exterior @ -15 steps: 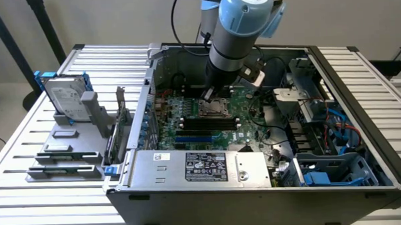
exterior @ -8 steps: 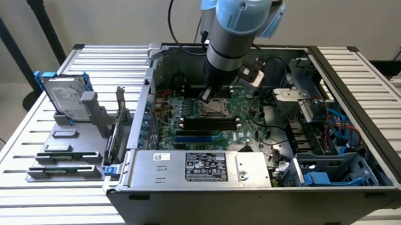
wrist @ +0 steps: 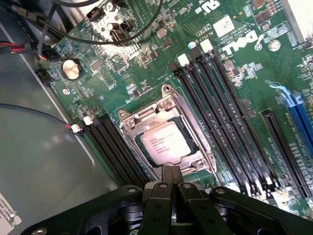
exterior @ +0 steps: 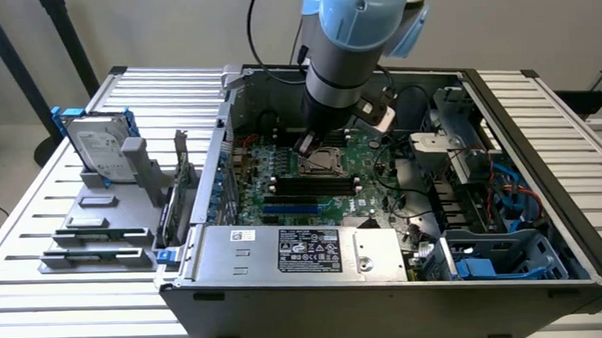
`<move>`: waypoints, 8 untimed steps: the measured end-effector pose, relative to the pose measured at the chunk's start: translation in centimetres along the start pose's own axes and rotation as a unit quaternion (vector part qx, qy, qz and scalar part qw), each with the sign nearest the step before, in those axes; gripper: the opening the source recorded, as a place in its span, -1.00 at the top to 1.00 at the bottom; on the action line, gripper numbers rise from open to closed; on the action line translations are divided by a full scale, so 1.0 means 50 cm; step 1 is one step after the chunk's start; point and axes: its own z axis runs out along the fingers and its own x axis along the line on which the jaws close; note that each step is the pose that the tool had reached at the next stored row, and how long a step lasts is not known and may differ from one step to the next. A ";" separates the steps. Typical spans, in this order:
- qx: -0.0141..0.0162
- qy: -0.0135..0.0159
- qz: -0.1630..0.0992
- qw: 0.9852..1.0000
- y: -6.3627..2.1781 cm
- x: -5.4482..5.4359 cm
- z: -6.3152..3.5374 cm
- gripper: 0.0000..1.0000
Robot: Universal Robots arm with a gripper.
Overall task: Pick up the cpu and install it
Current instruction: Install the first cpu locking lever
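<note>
A: What is seen closest in the wrist view?

B: The pincer (wrist: 168,188) is seen there, its black fingers (wrist: 161,205) pressed together and clenched on nothing. It is held low over the socket edge, probably so that the retaining frame can be reached or pressed.

A: And where is the cpu found?

B: The cpu (wrist: 165,142) is already laid flat in the socket (wrist: 164,134) on the motherboard (wrist: 230,63), its dull silver top with printed lettering facing up. It is surrounded by the metal load frame, which appears to be lying around it; whether the frame is latched cannot be told.

A: Why is it seated there, between the memory slots?

B: The socket is flanked by black memory slots (wrist: 220,117) on either side, so the chip has to be placed squarely inside the frame. It is judged that the placing itself has been done.

A: What is shown farther off?

B: In the exterior view the arm (exterior: 342,70) is reached down into the open computer case (exterior: 386,294), which is laid on its side on the slatted tabletop (exterior: 66,312) so the board faces upward. Towards the exterior view's left, a hard drive (exterior: 98,150) in a blue frame is stood upright in a grey holder (exterior: 107,221), well apart from the case, kept out of the way.
</note>
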 end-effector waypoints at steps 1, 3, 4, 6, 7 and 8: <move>0.000 0.000 0.000 1.000 0.000 -0.002 -0.003 0.79; 0.000 0.000 0.000 1.000 -0.001 -0.005 -0.009 0.79; 0.000 0.000 0.000 1.000 -0.001 -0.007 -0.010 0.79; 0.000 0.000 0.000 1.000 -0.003 -0.011 -0.013 0.79; 0.000 0.000 0.000 1.000 -0.003 -0.014 -0.014 0.79; 0.000 0.000 0.000 1.000 -0.004 -0.018 -0.015 0.79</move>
